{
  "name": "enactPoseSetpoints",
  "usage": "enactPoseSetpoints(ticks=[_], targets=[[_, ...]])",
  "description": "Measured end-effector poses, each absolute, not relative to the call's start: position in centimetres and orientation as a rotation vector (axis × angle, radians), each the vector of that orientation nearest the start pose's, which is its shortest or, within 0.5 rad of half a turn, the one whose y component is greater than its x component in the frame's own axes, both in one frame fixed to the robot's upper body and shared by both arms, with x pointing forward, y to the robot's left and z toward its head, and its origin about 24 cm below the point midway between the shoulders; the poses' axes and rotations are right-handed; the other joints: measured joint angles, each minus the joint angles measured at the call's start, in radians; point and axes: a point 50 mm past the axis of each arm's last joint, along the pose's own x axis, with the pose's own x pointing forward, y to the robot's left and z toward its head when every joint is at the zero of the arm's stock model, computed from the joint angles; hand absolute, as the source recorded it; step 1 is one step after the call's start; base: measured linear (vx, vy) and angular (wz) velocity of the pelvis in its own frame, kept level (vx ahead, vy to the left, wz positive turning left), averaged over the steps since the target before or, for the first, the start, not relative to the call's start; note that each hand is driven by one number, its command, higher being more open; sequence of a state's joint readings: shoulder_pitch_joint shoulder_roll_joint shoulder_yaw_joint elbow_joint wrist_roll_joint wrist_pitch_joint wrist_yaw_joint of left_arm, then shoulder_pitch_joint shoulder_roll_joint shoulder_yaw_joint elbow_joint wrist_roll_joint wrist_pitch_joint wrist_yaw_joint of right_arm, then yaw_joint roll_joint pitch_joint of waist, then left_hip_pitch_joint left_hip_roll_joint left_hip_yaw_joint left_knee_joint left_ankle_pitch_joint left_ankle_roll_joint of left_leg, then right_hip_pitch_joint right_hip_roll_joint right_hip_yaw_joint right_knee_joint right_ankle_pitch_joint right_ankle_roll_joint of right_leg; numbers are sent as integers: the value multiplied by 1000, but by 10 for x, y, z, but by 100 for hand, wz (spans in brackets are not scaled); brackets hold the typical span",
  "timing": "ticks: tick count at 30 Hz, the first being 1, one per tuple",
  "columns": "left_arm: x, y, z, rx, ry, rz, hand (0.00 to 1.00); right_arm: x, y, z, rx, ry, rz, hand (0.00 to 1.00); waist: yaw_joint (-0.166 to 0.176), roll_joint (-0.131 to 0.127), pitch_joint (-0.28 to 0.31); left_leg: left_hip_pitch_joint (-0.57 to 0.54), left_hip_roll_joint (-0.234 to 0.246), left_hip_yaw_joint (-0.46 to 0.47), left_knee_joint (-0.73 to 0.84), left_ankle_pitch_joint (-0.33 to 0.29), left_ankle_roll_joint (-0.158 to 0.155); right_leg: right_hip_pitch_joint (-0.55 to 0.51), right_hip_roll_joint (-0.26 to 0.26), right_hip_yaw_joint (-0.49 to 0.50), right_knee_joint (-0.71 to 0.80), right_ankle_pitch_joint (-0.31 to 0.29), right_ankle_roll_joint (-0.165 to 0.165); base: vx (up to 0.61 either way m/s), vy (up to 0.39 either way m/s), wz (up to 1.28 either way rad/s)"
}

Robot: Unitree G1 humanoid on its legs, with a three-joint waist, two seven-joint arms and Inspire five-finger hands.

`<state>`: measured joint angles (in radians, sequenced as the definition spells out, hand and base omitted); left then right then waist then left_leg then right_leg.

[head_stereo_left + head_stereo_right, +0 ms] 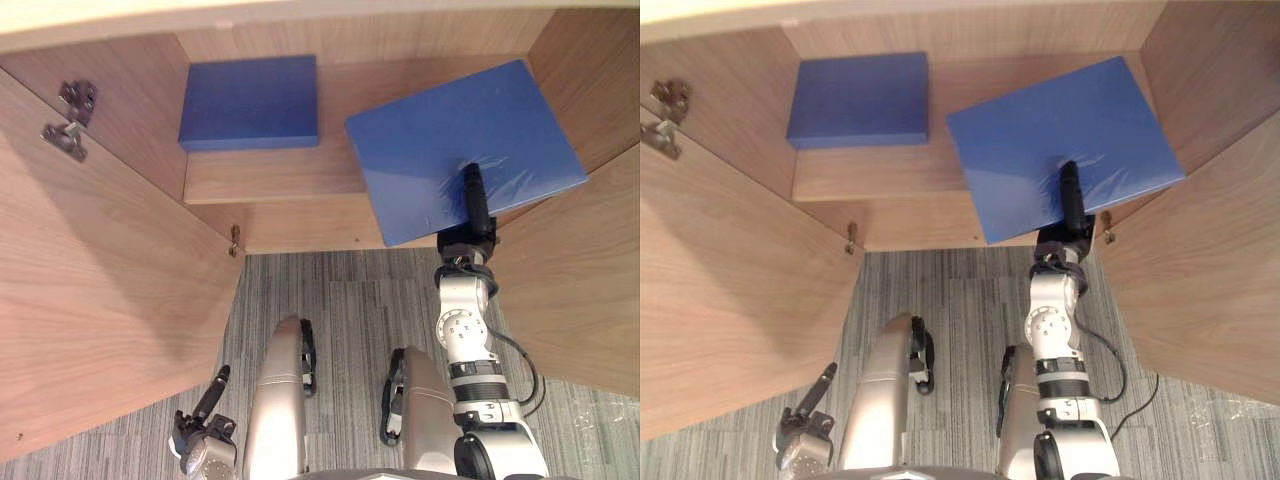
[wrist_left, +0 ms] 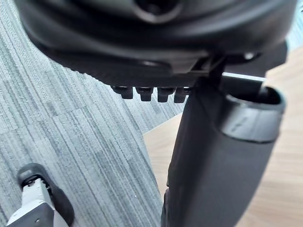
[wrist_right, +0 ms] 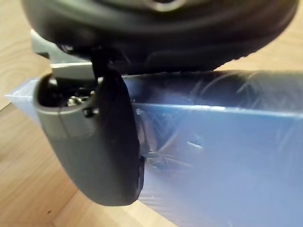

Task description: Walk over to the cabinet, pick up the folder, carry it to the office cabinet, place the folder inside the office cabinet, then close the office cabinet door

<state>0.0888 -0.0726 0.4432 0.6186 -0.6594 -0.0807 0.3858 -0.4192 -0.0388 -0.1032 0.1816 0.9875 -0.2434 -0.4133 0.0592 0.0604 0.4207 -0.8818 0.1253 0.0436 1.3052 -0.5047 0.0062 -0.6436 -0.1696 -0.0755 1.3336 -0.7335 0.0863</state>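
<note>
My right hand (image 1: 470, 236) holds a blue folder (image 1: 450, 140) over the right side of the open office cabinet's wooden shelf (image 1: 270, 180). The thumb (image 3: 94, 142) presses on the folder's top face and the fingers are hidden beneath it. The folder is tilted, and its near corner juts past the shelf's front edge. My left hand (image 1: 200, 432) hangs low by the floor at the lower left, fingers open, holding nothing.
A second blue folder (image 1: 250, 100) lies flat at the back left of the shelf. The left door (image 1: 100, 300) and right door (image 1: 580, 290) both stand open towards me. Grey carpet (image 1: 340, 290) lies between them.
</note>
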Motion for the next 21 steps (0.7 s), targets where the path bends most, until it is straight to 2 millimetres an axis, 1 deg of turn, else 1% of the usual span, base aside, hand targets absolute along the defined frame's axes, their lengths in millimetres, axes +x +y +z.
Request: enactPoseSetpoints(ticks=[3,4,5,9,10,11,12,13,14,15,16,19,21], targets=[[144,235,-104,-711,559,1070,100,327,-187,122,1072,-233,-392,0,7,1,0,-6,-12,-1,0,1,1,-4,-12,-4,5,-2,2,-12,21,10],[148,237,-99,-716,526,1072,100,331,-189,133,1098,-253,-377,0,10,3,2,-9,-13,-1,0,1,3,-5,-13,-5,5,-2,2,0,0,0],[149,238,-98,-716,515,1069,100,334,-190,140,1106,-268,-370,0,11,5,3,-10,-14,-1,0,2,4,-6,-14,-6,5,-2,2,-11,20,4],[153,238,-94,-714,493,1059,100,353,-202,201,1171,-401,-313,0,16,16,8,-16,-29,-1,-5,6,10,-9,-30,-11,5,-4,5,-7,17,8],[153,238,-94,-713,494,1056,100,355,-204,208,1186,-415,-308,0,18,16,8,-18,-29,-1,-5,7,11,-11,-30,-12,5,-4,5,-3,1,7],[154,235,-94,-709,498,1043,100,360,-209,222,1219,-442,-308,0,26,17,9,-26,-29,-2,-5,8,11,-17,-30,-14,5,-4,5,-3,-3,5],[156,233,-94,-705,502,1026,100,364,-213,232,1254,-459,-310,0,32,20,10,-33,-31,-5,-5,9,13,-20,-32,-19,5,-4,5,-2,-6,14],[159,229,-93,-697,507,998,100,367,-222,242,1294,-476,-332,0,37,25,13,-40,-38,-11,-6,13,15,-21,-38,-29,5,-4,5,1,-8,19],[161,227,-93,-693,508,982,100,368,-227,246,1314,-484,-349,0,41,26,14,-43,-43,-14,-7,15,16,-21,-42,-33,5,-4,5,9,-17,25],[163,224,-92,-682,511,960,100,370,-237,251,1354,-485,-376,100,46,29,15,-48,-49,-18,-9,17,19,-21,-45,-39,5,-4,5,15,-21,20],[164,223,-92,-676,513,951,100,372,-244,255,1383,-483,-403,100,53,31,16,-51,-53,-23,-9,18,19,-20,-48,-46,4,-4,5,17,-22,19],[165,221,-93,-670,517,937,100,375,-258,264,1393,-490,-445,100,60,42,22,-64,-56,-27,-10,22,27,-20,-59,-66,3,-4,6,15,-22,17],[165,220,-93,-669,517,930,100,375,-262,270,1397,-495,-452,100,67,47,24,-68,-56,-27,-11,24,30,-21,-60,-71,3,-4,6,10,-26,8]])
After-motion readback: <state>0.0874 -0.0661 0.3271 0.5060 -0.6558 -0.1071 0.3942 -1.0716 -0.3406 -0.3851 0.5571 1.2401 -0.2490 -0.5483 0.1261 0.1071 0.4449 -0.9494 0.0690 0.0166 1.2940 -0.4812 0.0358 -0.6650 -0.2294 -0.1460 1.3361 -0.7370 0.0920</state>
